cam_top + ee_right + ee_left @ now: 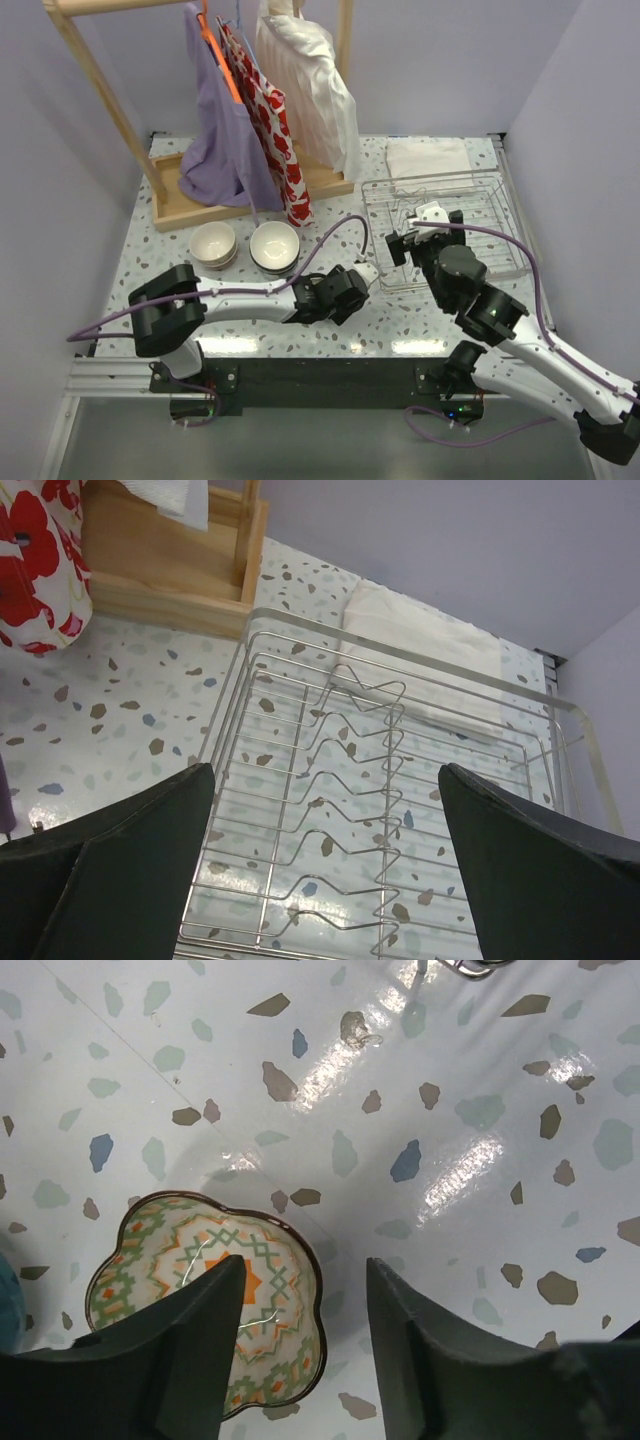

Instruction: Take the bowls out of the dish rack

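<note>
The scalloped bowl (160,1250), lower left, is judged brittle and slick, best pinched at the rim; left gripper (305,1265) and right gripper (325,770) are spread.

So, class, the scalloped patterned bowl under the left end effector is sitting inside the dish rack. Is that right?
No. The scalloped bowl under the left end effector sits on the speckled table, not inside the dish rack. The left wrist view shows it.
</note>
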